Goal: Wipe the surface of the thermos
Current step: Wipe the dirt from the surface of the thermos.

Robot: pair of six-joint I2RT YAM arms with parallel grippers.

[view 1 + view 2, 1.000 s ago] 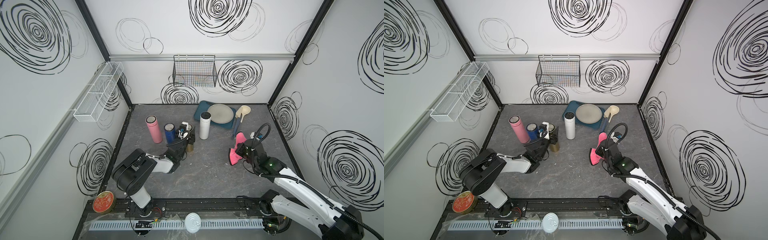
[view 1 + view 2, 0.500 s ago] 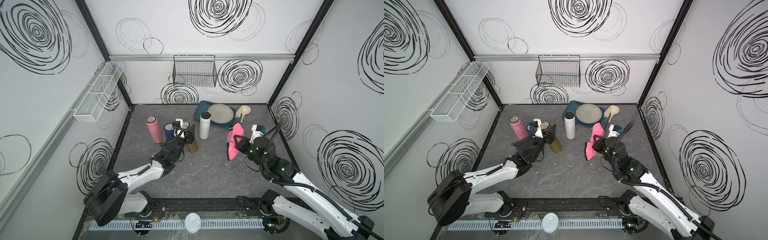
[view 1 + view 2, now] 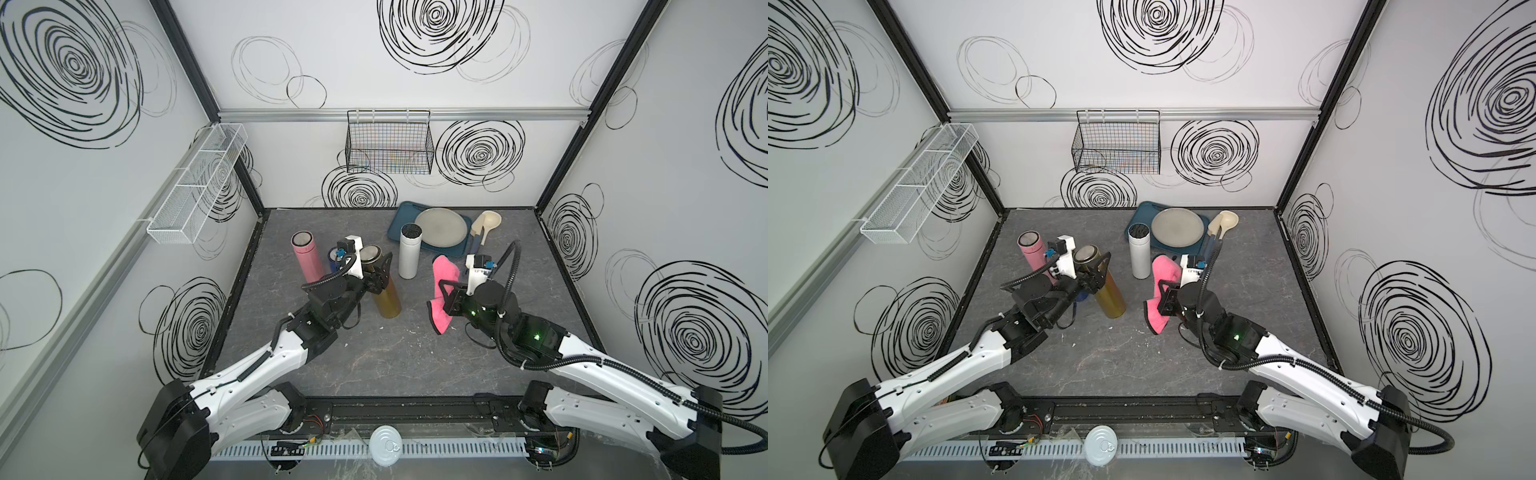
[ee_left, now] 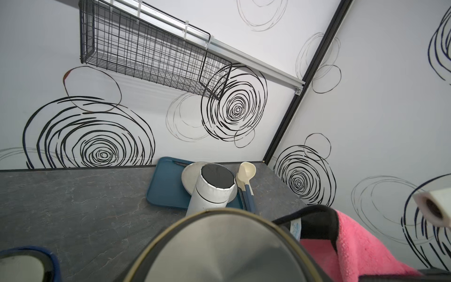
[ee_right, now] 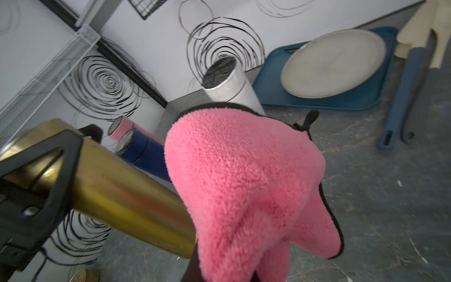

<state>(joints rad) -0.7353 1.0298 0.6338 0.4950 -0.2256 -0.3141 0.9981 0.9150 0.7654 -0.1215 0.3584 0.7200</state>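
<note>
My left gripper [image 3: 376, 272] is shut on the upper part of the gold thermos [image 3: 385, 293], just below its steel lid [image 4: 219, 249]. The thermos hangs tilted, its base toward the front. Its gold body [image 5: 117, 195] shows in the right wrist view with a black left finger [image 5: 56, 166] across it. My right gripper [image 3: 445, 296] is shut on a pink cloth [image 3: 442, 286], which drapes over its jaws and hides them. The cloth [image 5: 244, 183] hangs just right of the thermos; both top views show a small gap between them [image 3: 1160, 286].
A pink thermos [image 3: 305, 257] and a blue thermos [image 3: 333, 258] stand behind the left gripper. A white thermos [image 3: 409, 251] stands at the back centre, in front of a blue tray [image 3: 397, 220] with a plate [image 3: 440, 226]. A cream scoop [image 3: 486, 222] lies beside it.
The left arm drew back and raised the gold thermos into a tilt. The right arm lifted the pink cloth higher and carried it left, closer to the thermos.
</note>
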